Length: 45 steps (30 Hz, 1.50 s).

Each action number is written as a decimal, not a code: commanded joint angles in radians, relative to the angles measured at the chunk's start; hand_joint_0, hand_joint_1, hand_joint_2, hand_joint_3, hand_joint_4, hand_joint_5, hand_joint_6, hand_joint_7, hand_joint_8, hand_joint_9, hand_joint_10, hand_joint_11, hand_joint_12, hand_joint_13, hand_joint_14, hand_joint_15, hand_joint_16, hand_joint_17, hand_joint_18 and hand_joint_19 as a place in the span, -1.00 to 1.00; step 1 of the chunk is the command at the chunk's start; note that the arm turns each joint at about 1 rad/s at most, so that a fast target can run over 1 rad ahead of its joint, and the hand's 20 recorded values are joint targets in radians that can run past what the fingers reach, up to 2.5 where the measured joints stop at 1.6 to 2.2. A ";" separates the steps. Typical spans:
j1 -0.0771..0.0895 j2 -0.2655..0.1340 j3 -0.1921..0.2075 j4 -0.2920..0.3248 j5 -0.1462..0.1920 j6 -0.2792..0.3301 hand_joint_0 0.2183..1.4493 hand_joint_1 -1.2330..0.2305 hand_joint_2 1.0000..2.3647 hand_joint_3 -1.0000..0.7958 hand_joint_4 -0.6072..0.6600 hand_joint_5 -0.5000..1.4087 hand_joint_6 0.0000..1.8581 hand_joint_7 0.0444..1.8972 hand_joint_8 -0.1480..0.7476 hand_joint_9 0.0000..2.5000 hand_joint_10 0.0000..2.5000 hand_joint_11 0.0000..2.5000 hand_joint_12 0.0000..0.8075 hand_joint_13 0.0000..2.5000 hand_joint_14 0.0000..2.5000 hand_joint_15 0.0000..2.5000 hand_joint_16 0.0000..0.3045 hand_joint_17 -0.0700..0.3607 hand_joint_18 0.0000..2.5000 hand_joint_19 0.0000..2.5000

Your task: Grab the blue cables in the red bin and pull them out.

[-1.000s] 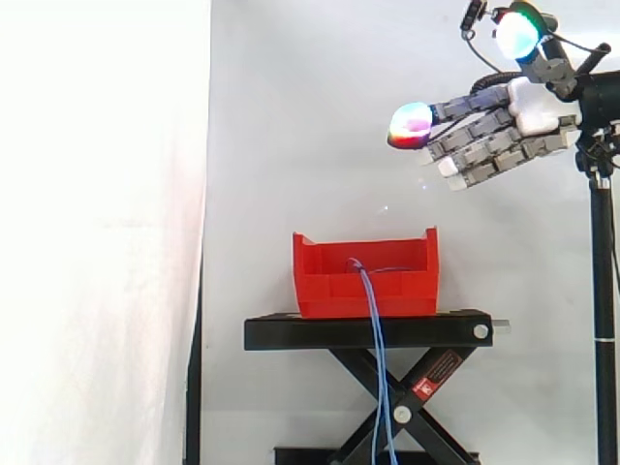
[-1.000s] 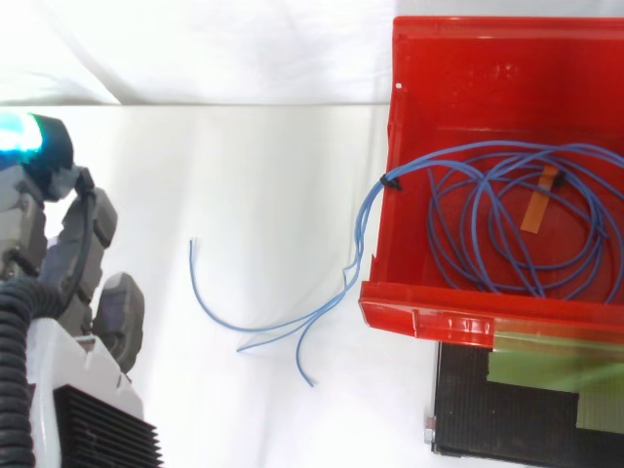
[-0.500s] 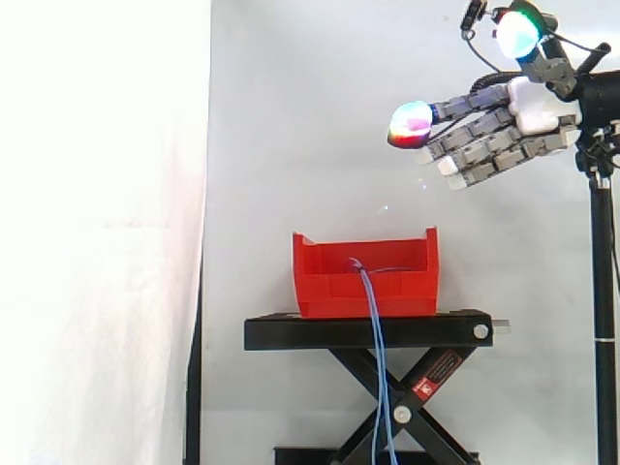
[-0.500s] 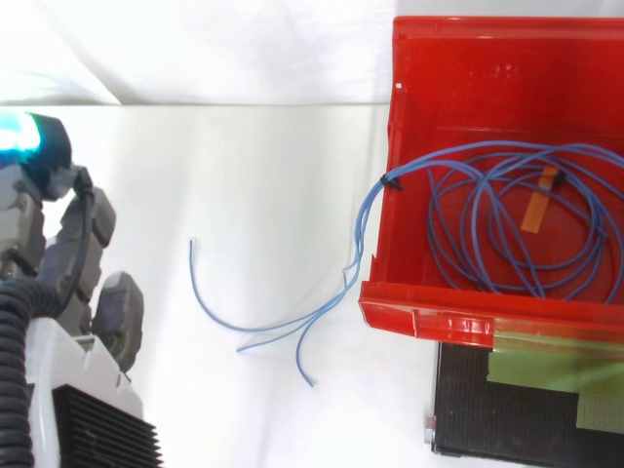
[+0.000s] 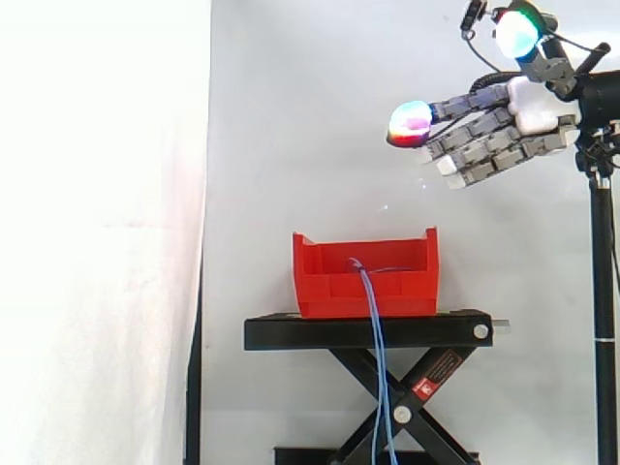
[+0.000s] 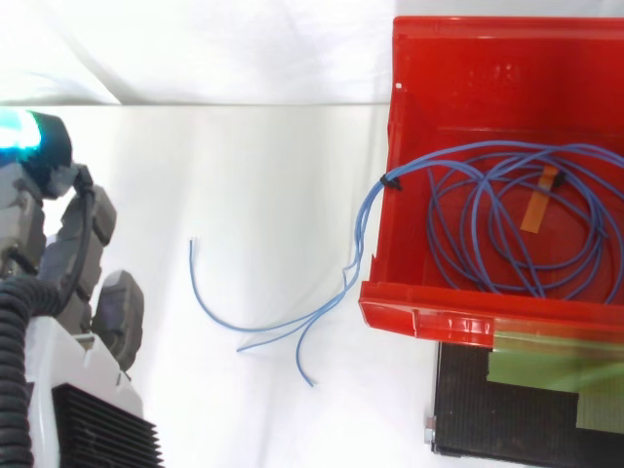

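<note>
Hardly anything has shifted in the last second: the hand (image 5: 523, 116) has stayed still, while the bin and cables lie just as they did.

From the side, a bright white curtain (image 5: 97, 242) fills the left. Right of it stands the black scissor stand (image 5: 291, 334), with the red bin (image 5: 334, 286) sitting on its top plate. The blue cables (image 5: 373, 339) come over the bin's near wall and hang straight down in front of the stand's crossed legs. Up and to the right, well above the bin and well apart from it, the hand hovers with its fingers stretched out nearly straight towards the left, relaxed and holding nothing. One fingertip pad (image 5: 410, 122) glows cyan and magenta, and the raised thumb pad (image 5: 516, 34) glows green-cyan. A black pole (image 5: 603, 291) stands at the far right edge.

From above, the hand (image 6: 73, 263) sits at the left edge, away from the cables. Right of it, loose blue cable ends trail across the white cloth and run up over the bin's left wall, where a small black tie (image 6: 390, 182) bunches them. Inside the red bin (image 6: 458, 322) the rest of the cables (image 6: 487, 224) lie coiled in loops, with a strip of orange tape (image 6: 538, 200) on the coil. The stand's black top (image 6: 507, 429) shows below the bin.
</note>
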 commanded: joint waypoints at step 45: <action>0.037 -0.026 0.000 0.188 0.081 -0.003 -0.17 -0.24 -1.00 -1.00 0.25 -0.21 -0.99 -0.75 -0.07 -0.91 -1.00 -1.00 -0.10 -0.92 -1.00 -0.91 -0.61 -0.06 -1.00 -0.73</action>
